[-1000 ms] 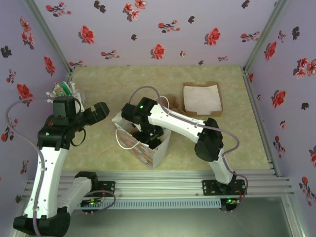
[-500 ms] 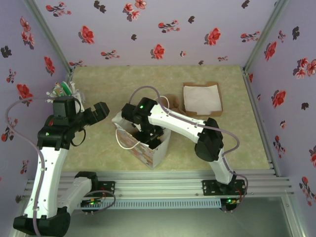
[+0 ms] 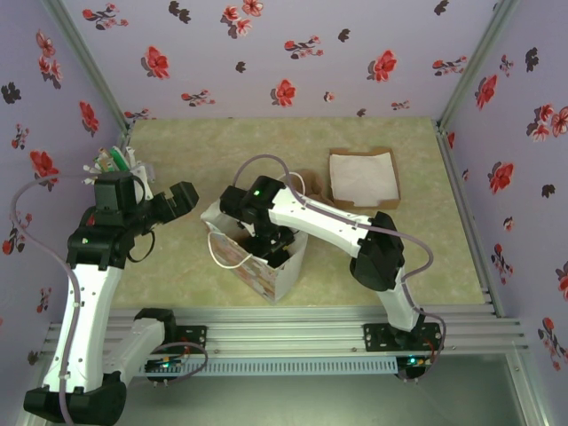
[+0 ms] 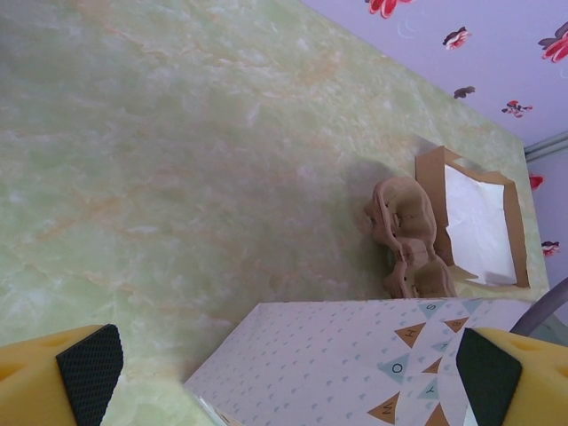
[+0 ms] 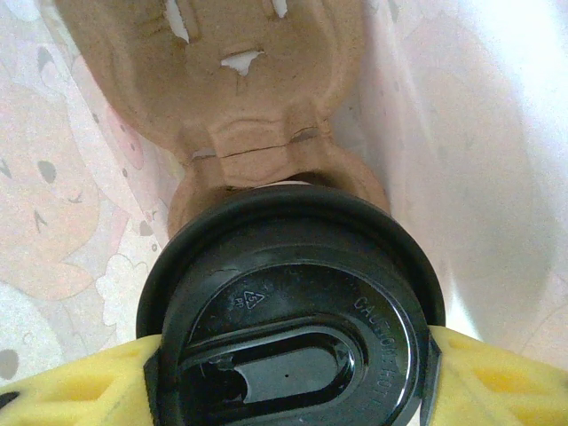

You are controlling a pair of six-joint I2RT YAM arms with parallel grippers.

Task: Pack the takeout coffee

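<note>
The takeout coffee [image 5: 293,302] shows its round black lid from above, inside the patterned paper bag [image 3: 266,271]. My right gripper [image 5: 288,377] is shut on it, with a yellow finger against each side of the lid. The cup's wall is hidden under the lid. Directly below the cup is a pocket of a brown cardboard cup carrier [image 5: 240,80] lying in the bag. In the top view the right gripper [image 3: 271,241] reaches down into the bag's mouth. My left gripper [image 3: 175,202] is open just left of the bag, its black pads [image 4: 89,364] wide apart before the bag's side [image 4: 355,364].
A second cardboard carrier [image 4: 404,235] lies on the table behind the bag. A brown box lined with white paper [image 3: 364,177] stands at the back right. A holder with straws and sticks [image 3: 114,161] is at the back left. Floral walls enclose the table.
</note>
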